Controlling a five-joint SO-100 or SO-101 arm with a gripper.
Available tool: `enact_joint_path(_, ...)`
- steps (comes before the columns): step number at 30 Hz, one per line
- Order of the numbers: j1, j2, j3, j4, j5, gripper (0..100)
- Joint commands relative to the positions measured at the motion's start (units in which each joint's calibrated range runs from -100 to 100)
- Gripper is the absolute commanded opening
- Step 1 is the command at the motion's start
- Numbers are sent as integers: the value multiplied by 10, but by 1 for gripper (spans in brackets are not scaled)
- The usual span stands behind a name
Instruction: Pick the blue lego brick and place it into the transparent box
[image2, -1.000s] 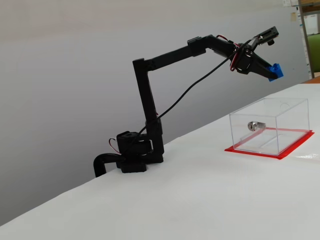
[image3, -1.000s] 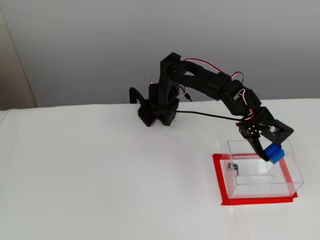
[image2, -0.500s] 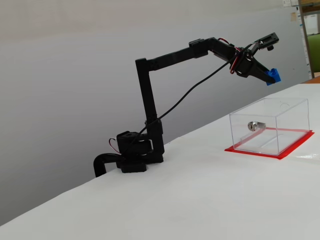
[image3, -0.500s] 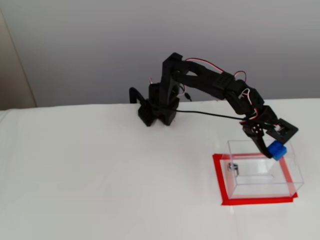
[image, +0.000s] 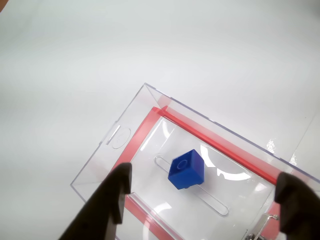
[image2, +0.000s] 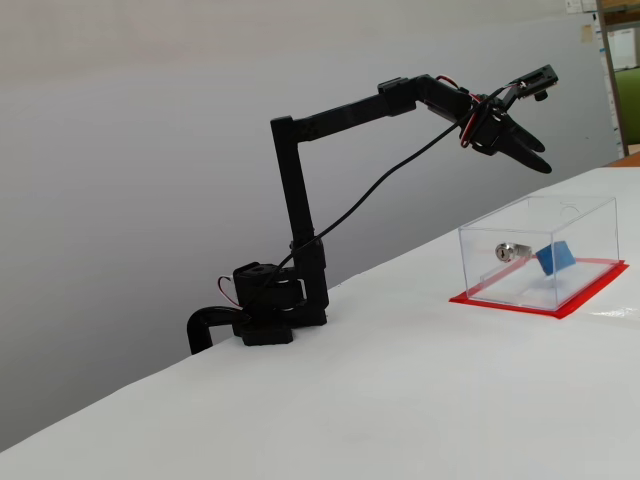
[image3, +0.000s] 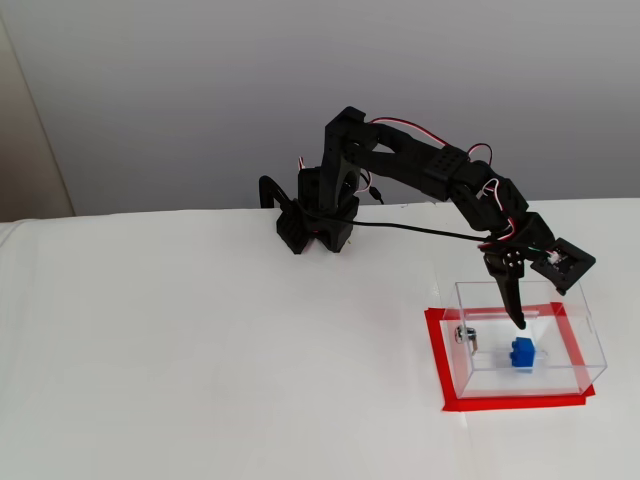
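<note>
Inside transparent box (image: 125, 145): blue lego brick (image: 186, 169); jaws released above, tips visible in wrist view.

We see bright, even, diffuse light in all views, with hardly any shadow on the white matte table (image3: 200, 380). White glare arcs streak the clear plastic rectangular box (image: 150, 107) in the wrist view, where the black gripper fingertips (image: 112, 197) look soft and unfocused.

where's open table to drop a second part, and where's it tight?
Bare table runs from the arm base to the transparent box, and in front of both. Tight spot: the box, holding the blue lego brick and a silver fitting, with the open claw above.
</note>
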Motion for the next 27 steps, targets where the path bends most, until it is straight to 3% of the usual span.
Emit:
enact_joint_path(1, 6, -5, -19, 0, 3, 32)
enact_joint_path(17, 7, -4, -19, 0, 1, 31)
enact_joint_path(24, 7, -4, -19, -2, 3, 4)
enact_joint_path(27, 7, -4, -19, -1, 3, 1)
